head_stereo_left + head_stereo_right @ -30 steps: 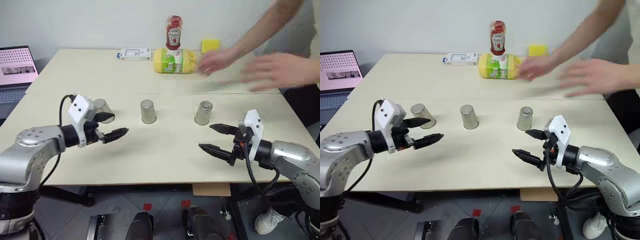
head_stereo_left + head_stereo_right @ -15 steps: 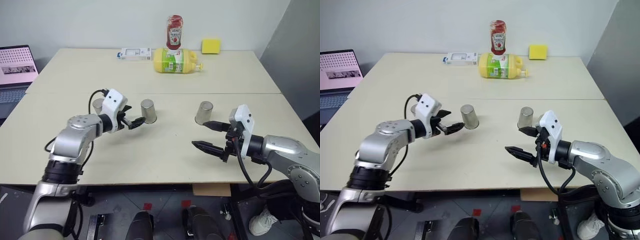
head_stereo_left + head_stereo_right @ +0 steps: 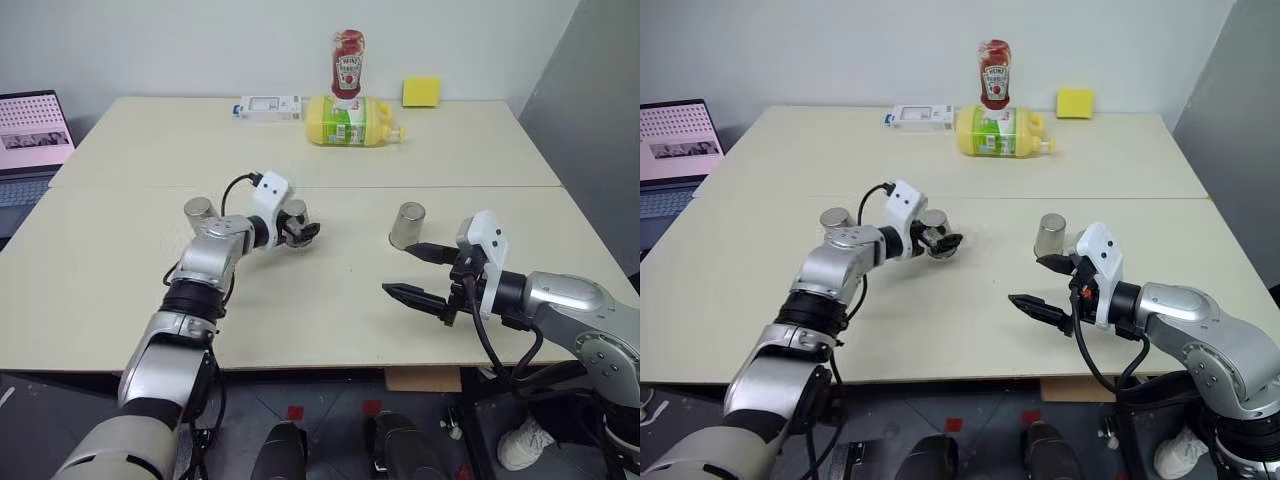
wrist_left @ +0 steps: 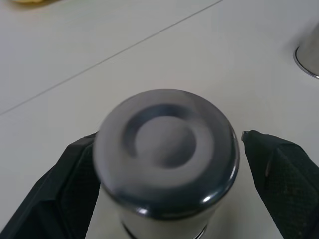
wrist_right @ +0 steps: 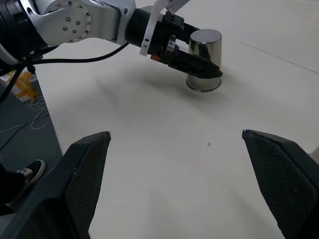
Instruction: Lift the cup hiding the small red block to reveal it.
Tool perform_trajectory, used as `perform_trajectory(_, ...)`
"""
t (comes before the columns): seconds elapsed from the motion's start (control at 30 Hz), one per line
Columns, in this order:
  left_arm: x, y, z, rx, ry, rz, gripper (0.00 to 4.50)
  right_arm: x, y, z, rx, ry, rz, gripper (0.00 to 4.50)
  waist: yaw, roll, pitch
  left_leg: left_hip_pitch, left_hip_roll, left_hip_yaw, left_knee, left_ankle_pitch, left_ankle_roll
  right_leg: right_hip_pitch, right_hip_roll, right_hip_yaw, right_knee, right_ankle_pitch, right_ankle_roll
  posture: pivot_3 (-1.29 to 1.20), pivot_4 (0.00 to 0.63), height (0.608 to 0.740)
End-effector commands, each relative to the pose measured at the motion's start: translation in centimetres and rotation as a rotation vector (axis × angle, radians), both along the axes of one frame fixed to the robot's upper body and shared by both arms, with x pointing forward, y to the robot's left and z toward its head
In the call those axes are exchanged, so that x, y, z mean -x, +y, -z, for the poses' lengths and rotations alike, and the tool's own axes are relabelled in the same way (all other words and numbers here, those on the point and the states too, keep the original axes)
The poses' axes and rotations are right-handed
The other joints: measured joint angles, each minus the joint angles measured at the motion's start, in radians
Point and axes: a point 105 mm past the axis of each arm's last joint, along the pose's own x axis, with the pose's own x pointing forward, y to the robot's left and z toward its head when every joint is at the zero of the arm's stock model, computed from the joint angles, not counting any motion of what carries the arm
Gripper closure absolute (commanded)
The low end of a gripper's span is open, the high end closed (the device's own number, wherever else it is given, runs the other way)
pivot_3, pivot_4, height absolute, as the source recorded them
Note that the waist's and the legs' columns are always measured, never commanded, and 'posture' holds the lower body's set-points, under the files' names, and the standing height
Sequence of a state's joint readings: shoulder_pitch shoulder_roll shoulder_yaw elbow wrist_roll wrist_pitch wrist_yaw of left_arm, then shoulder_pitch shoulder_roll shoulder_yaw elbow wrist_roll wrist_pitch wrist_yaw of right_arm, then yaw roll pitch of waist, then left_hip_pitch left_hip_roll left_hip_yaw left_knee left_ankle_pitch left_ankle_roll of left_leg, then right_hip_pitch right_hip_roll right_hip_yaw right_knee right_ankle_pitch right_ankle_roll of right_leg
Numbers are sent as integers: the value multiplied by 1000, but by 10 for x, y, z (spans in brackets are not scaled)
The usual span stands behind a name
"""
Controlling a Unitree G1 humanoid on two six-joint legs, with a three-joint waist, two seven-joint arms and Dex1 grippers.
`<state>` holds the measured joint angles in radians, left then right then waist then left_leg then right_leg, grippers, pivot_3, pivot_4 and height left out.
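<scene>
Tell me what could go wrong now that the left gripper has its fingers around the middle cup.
The left gripper straddles the middle cup with fingers open, so closing off-centre could tip or slide the smooth steel. The three cups look identical, so lifting this one may reveal nothing. The left cup stands close beside the forearm and could get knocked during the lift.

Bright even indoor light; soft shadows on table (image 3: 330, 300); left wrist view's cup (image 4: 167, 159) blurred, close.
</scene>
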<state>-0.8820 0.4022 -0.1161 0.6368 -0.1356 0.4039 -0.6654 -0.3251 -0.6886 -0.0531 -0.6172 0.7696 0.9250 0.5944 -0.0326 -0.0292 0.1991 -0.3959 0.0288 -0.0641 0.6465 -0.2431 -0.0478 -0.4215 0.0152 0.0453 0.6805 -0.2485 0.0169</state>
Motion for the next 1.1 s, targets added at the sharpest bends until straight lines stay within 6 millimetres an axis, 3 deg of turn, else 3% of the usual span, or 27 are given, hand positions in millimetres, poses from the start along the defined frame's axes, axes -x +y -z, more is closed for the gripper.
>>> perform_trajectory(0.03,-9,-3,-16,6,-63,-3,391,5,4,-8,-8,-35,-30,0,1,0,0,0,0,0,0,0,0,0,0,0,0,0,0,0,150,740)
perform_trajectory(0.27,-9,-4,-19,30,-81,21,1747,7,4,-7,-8,-30,-29,0,1,0,0,0,0,0,0,0,0,0,0,0,0,0,0,0,150,740)
perform_trajectory(0.43,-5,-3,-31,49,-126,32,1804,8,5,-5,-7,-30,-28,0,1,0,0,0,0,0,0,0,0,0,0,0,0,0,0,0,150,740)
perform_trajectory(0.57,1,10,-70,26,-264,-16,1804,7,4,-5,-3,-34,-21,0,0,0,0,0,0,-1,0,0,0,0,0,0,0,0,0,0,150,740)
perform_trajectory(0.63,5,19,-80,19,-289,-59,1804,7,2,-4,-3,-33,-17,0,0,0,0,0,0,-1,0,0,0,0,0,0,0,0,0,0,150,740)
perform_trajectory(0.83,8,47,-60,13,-221,-201,1804,6,4,-3,-12,-30,-20,0,1,0,0,3,0,-1,0,0,0,2,0,0,1,0,0,0,150,740)
perform_trajectory(1.1,-1,62,-33,-4,-159,-298,1804,4,6,-5,-14,-34,-29,0,1,0,0,1,0,-1,1,0,0,1,0,-1,0,1,1,0,150,740)
